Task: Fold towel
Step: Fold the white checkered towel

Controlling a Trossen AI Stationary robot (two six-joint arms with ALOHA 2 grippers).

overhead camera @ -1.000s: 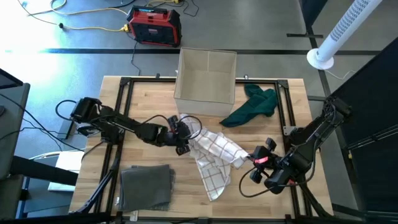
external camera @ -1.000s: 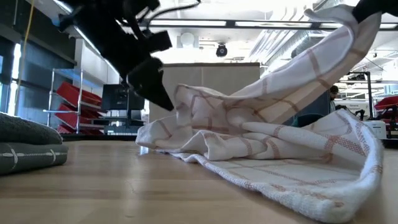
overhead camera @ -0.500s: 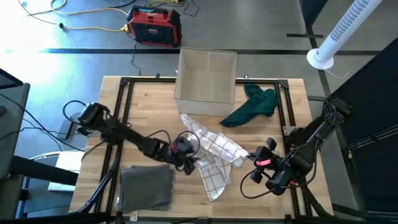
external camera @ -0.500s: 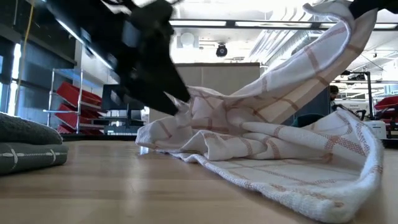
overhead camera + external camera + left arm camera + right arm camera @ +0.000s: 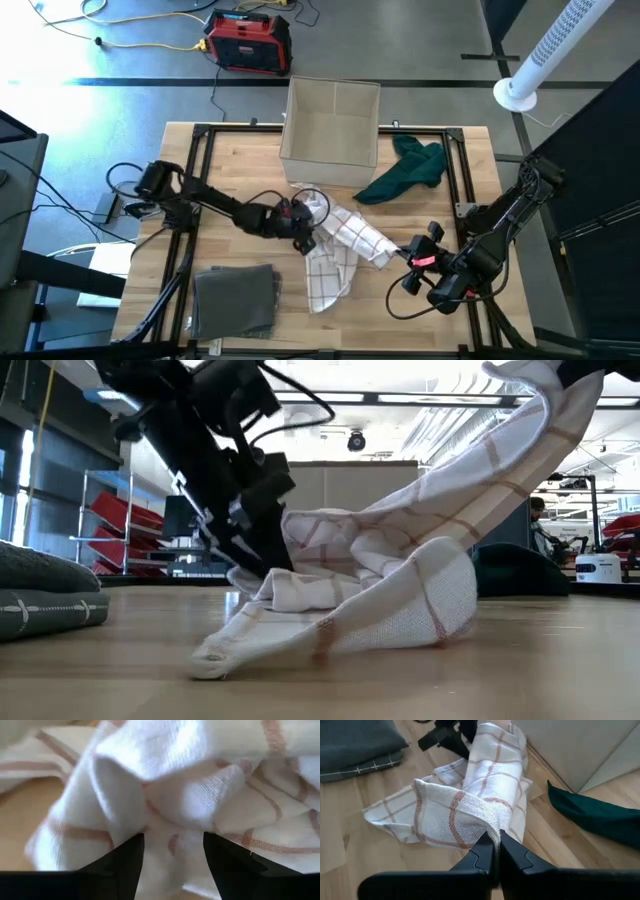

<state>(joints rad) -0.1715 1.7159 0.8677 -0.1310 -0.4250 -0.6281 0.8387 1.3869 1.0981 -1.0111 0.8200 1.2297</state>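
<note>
A white towel with red checks (image 5: 335,250) lies bunched at the middle of the table, its near end (image 5: 318,298) flat on the wood. My left gripper (image 5: 308,238) is at the towel's left side, open, with a bunched fold (image 5: 170,815) between its fingers. My right gripper (image 5: 398,258) is at the towel's right side, shut on a corner of it. From there the cloth slopes down to the heap on the table, as the low view shows (image 5: 470,480). My left gripper comes slanting down from the table's left, and its open fingers (image 5: 127,857) stand on either side of a bunched fold (image 5: 172,845) at the towel's left side. Cloth lies against their inner sides. The fold rests on the table. My right gripper pinches a corner of the towel (image 5: 487,827) between its shut fingers, slanting down from the table's right near side. That corner is lifted clear. The cloth runs down from it fairly taut to the heap on the table; how many layers are held, I cannot tell.
A beige open box (image 5: 332,120) stands at the far middle, with a dark green cloth (image 5: 408,168) to its right. A folded grey towel (image 5: 237,300) lies at the near left. Black frame rails (image 5: 195,190) run along the table's sides.
My left gripper has swung toward the near edge and back, sinking and rolling, into the towel's left side. The towel's near part, spread wide toward the right before, has drawn in toward the left into a narrower heap. The raised corner has stayed where it was.
</note>
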